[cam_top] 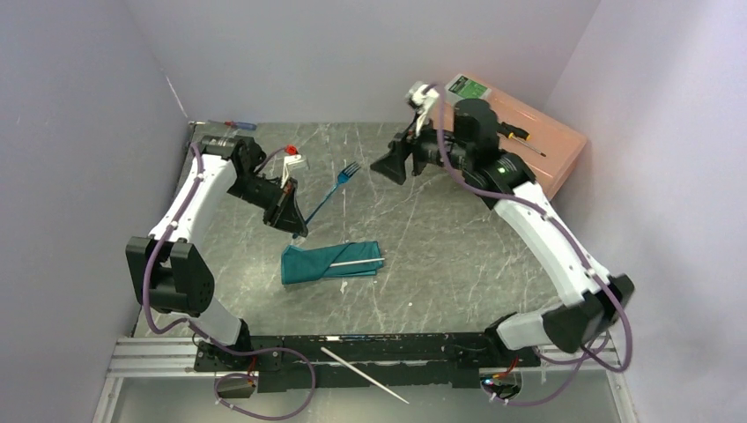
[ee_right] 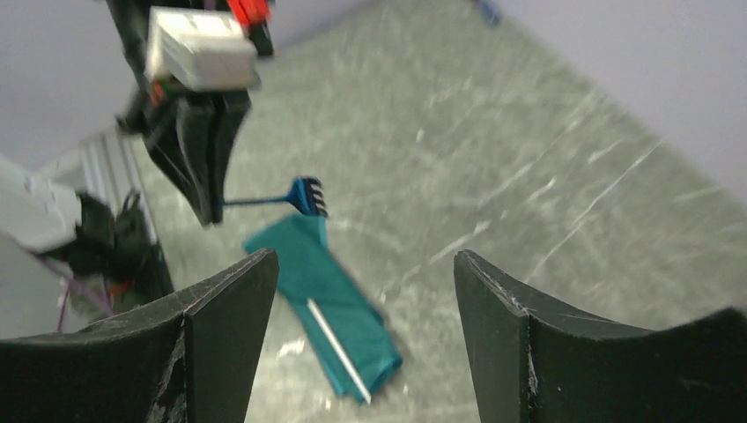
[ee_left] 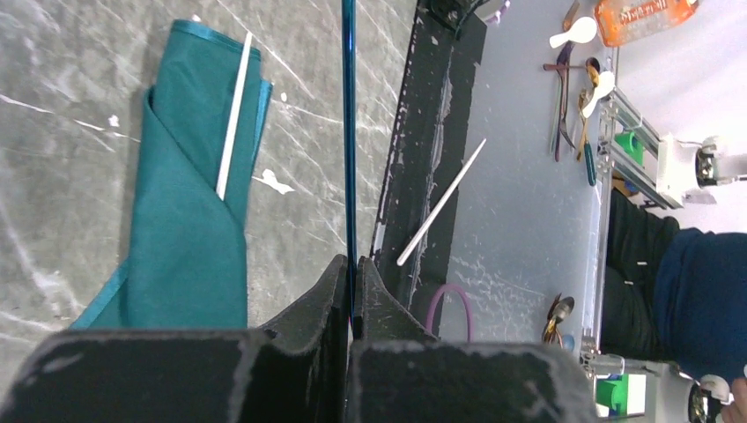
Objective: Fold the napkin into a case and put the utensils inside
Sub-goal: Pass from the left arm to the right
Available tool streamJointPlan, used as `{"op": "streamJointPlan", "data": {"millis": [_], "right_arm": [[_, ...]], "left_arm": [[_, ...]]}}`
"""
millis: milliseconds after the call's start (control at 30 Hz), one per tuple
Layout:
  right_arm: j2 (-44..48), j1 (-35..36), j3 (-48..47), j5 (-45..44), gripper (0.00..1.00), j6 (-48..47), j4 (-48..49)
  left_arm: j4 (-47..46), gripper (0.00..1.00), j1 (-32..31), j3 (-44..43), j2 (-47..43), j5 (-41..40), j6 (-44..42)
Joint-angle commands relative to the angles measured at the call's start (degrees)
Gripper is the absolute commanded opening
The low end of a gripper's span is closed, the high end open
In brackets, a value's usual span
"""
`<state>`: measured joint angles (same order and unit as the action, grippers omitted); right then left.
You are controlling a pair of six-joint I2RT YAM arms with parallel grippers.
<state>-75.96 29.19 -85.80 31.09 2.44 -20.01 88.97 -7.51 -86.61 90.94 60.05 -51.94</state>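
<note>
The grey marbled table [cam_top: 458, 229] bears everything. Over its far side the right gripper [ee_right: 363, 260] hangs high, its jaws wide apart on nothing. The left gripper [ee_left: 354, 264] is pinched tight on the handle end of the thin blue plastic fork [cam_top: 339, 181].

Just below and beside the left gripper's tips lies the teal cloth napkin [cam_top: 330, 262], already folded into a flat, narrow oblong case. The fork slants up away from the left gripper, tines in the air toward the right gripper, clear of the cloth.

One thin white stick [ee_left: 233, 115] lies along the case, its lower part tucked under a fold. The other white stick [cam_top: 363, 374] lies well to the near side of the left gripper, across the black base rail [cam_top: 396, 344].

I judge the loading step is in hand, with the fork going in second. The next move calls for lowering the fork, lining it up with the pocket mouth, and sliding it in beside the stick without dragging the fold open.
</note>
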Motion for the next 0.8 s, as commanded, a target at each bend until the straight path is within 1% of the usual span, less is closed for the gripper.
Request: {"op": "streamJointPlan", "data": {"millis": [0, 233, 300, 367, 500, 600, 767], "right_arm": [[-3.84, -0.49, -5.29, 8.47, 0.76, -8.93, -15.52], [-7.53, -0.54, -5.47, 17.97, 0.74, -4.51, -13.49], [-8.28, -0.43, -5.62, 19.05, 0.74, -3.87, -12.38], [-10.23, -0.49, -7.65, 20.44, 0.71, -3.94, -13.08], [-15.37, -0.43, -13.89, 20.46, 0.65, -4.95, -17.51], [-18.73, -0.36, -17.60, 19.98, 0.62, -5.87, -20.10], [-20.28, 0.70, -18.75, 19.04, 0.61, -5.60, -18.40]], "left_arm": [[7.18, 0.03, -1.06, 1.98, -0.39, 0.77, -5.08], [7.27, 0.03, -1.04, 3.30, -0.41, 0.44, -5.94], [7.27, 0.03, -1.06, 3.60, -0.29, 0.50, -6.14], [7.24, 0.03, -1.25, 3.85, 0.01, 0.59, -6.07], [7.22, 0.03, -1.60, 3.63, 0.16, 0.93, -6.11], [7.23, 0.03, -1.72, 3.47, 0.04, 0.90, -5.98], [7.26, 0.03, -1.98, 3.45, -0.21, 0.69, -5.80]]}}
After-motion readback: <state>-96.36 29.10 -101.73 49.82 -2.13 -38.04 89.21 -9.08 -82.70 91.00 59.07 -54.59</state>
